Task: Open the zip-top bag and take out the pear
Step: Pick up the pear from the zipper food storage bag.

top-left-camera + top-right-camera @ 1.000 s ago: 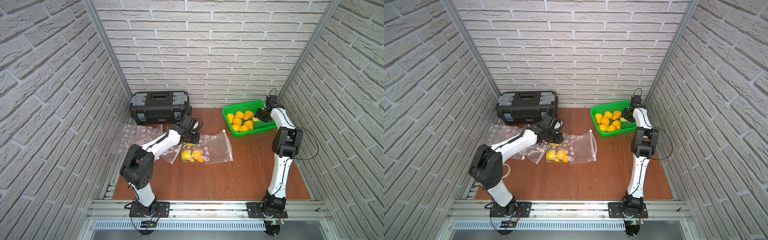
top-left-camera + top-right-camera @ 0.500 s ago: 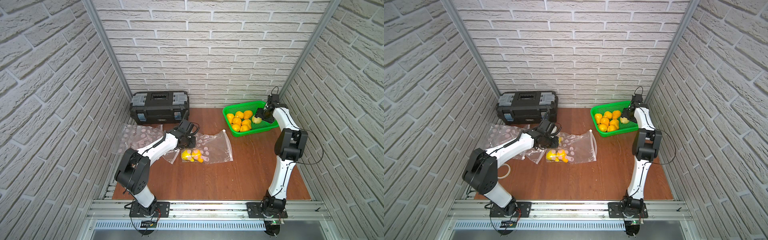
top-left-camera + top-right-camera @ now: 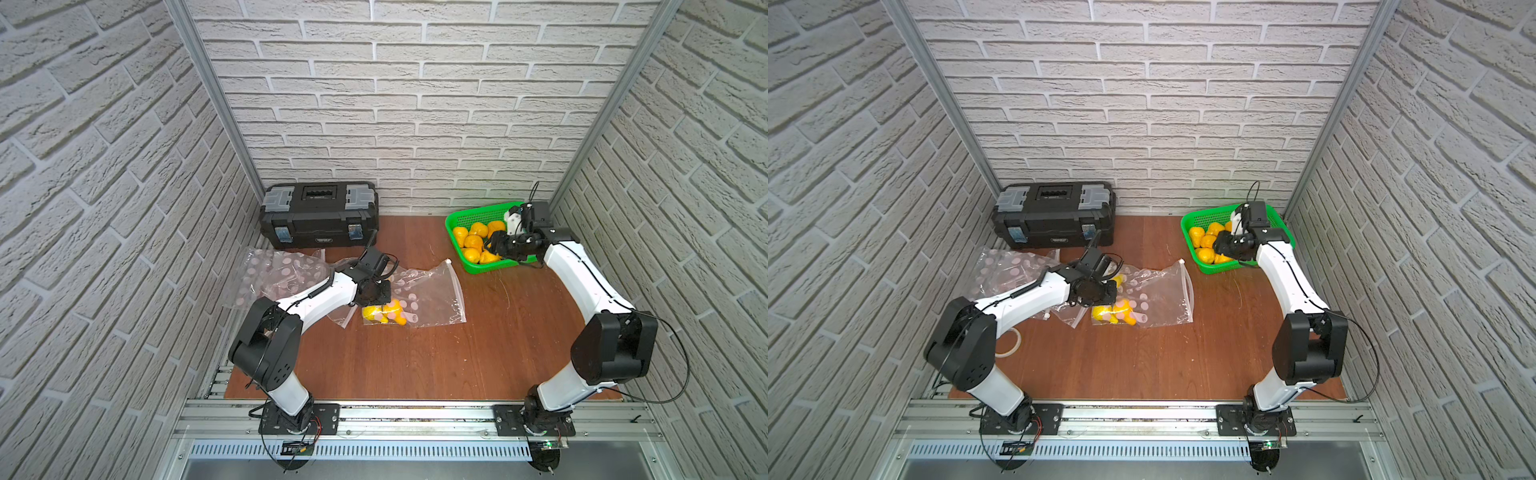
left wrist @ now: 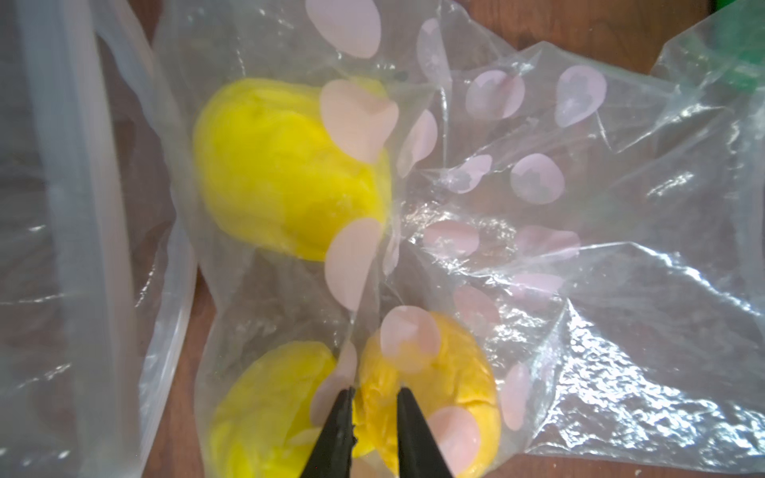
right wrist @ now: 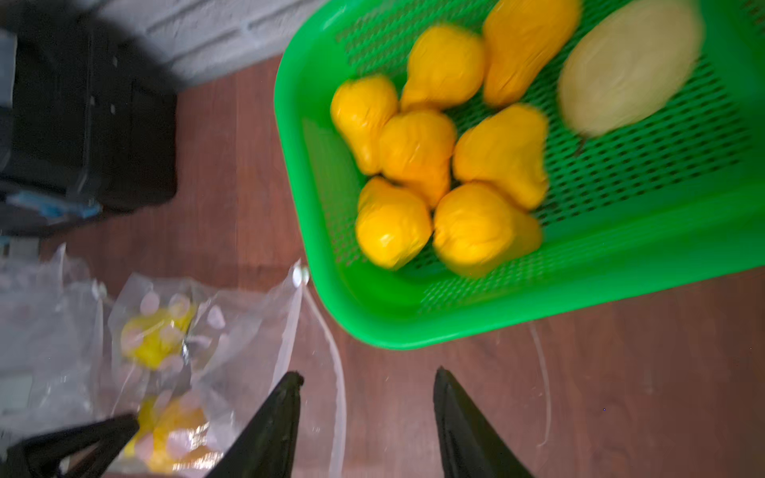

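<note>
The clear zip-top bag (image 3: 432,291) (image 3: 1163,299) with pink spots lies mid-table with yellow pears (image 3: 382,311) (image 3: 1113,313) inside. My left gripper (image 3: 380,291) (image 3: 1106,293) (image 4: 373,393) hovers just above it. Its jaws stand nearly together, above an orange-yellow pear (image 4: 451,372). Two more pears (image 4: 285,165) show in the bag (image 4: 621,289) in the left wrist view. My right gripper (image 3: 498,245) (image 3: 1219,245) (image 5: 367,374) hovers open and empty at the near-left corner of the green basket (image 3: 457,245).
The green basket (image 3: 1187,241) (image 5: 538,310) at the back right holds several orange pears (image 5: 414,153) and a pale one (image 5: 629,66). A black toolbox (image 3: 320,216) stands against the back wall. Empty spotted bags (image 3: 274,270) lie at the left, with a tape ring (image 3: 1009,343) nearer the front.
My right gripper let go of a pale pear in the basket and drew back toward the basket's near-left corner. My left gripper shifted slightly over the bag.
</note>
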Robot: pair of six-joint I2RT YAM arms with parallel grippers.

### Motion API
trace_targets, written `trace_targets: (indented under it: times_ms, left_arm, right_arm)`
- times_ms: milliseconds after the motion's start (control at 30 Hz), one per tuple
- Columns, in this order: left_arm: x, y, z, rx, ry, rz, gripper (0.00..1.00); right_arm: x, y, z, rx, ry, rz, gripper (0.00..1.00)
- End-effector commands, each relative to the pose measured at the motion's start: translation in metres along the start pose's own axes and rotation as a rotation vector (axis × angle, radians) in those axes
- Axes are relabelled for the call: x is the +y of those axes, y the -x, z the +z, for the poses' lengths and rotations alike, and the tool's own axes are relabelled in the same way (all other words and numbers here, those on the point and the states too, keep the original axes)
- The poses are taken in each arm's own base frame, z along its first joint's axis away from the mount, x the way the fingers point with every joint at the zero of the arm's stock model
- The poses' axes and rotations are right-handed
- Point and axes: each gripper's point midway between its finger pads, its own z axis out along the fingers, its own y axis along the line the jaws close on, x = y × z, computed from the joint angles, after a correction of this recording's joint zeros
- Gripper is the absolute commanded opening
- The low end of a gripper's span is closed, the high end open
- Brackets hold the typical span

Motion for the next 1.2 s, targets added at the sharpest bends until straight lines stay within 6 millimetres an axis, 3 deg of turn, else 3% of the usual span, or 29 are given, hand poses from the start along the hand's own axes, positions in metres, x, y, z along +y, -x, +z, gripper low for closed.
trace_targets:
  times_ms: [0, 167, 300, 467, 700, 800, 1000, 1167]
  left_arm:
    - [0.001, -0.012, 0.014, 0.038, 0.015, -0.010, 0.22]
    - [0.005, -0.030, 0.030, 0.081, 0.033, -0.005, 0.18]
    - [0.011, -0.044, 0.042, 0.111, 0.053, -0.008, 0.15]
    - [0.012, -0.051, 0.055, 0.132, 0.056, 0.001, 0.13]
    - [0.011, -0.054, 0.063, 0.146, 0.058, 0.013, 0.05]
    - [0.009, -0.053, 0.065, 0.138, 0.056, 0.011, 0.00]
    - [0.007, -0.052, 0.073, 0.125, 0.048, -0.007, 0.00]
    - [0.006, -0.054, 0.080, 0.118, 0.041, -0.031, 0.00]
  right_arm:
    - [0.020, -0.042, 0.005, 0.093, 0.095, -0.013, 0.47]
    - [0.025, -0.095, 0.017, 0.203, 0.131, -0.030, 0.39]
    - [0.028, -0.124, 0.023, 0.253, 0.174, -0.021, 0.35]
    - [0.043, -0.145, 0.037, 0.313, 0.277, -0.009, 0.30]
    - [0.075, -0.149, 0.050, 0.337, 0.408, -0.003, 0.23]
    - [0.089, -0.167, 0.058, 0.382, 0.446, -0.004, 0.22]
    - [0.116, -0.209, 0.076, 0.463, 0.516, 0.004, 0.22]
    - [0.138, -0.229, 0.088, 0.486, 0.572, 0.006, 0.22]
